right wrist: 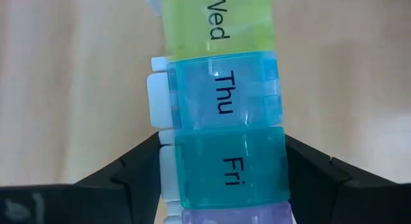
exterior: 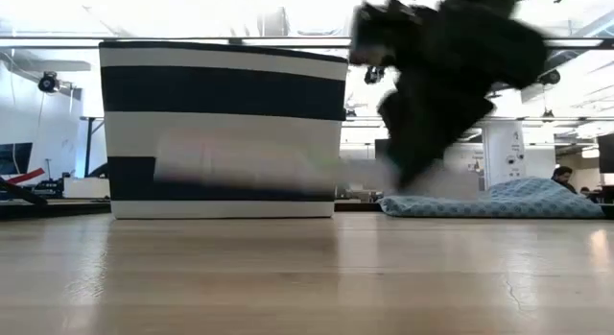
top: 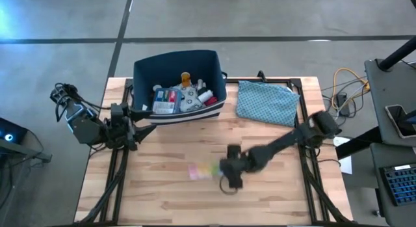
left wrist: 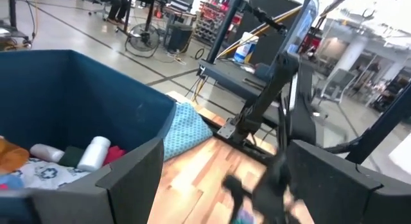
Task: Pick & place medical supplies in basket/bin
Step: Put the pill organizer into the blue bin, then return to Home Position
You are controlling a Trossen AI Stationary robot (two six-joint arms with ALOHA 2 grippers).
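From above, the large dark navy soft-sided bin [top: 179, 82] stands at the table's far edge with bottles and packets inside, the left gripper [top: 133, 131] waits spread near its left corner, and the right gripper [top: 229, 177] holds the rainbow plastic pill organizer [top: 202, 170] above the wooden table [top: 273, 188]. In the right wrist view, its fingers [right wrist: 138, 166] flank the organizer [right wrist: 221, 121] at the "Fri" cell.

A dark navy bin [left wrist: 96, 108] holds a white bottle [left wrist: 94, 153] among other supplies. A teal patterned pouch [left wrist: 187, 129] lies just beside it on the wooden table [left wrist: 192, 185].
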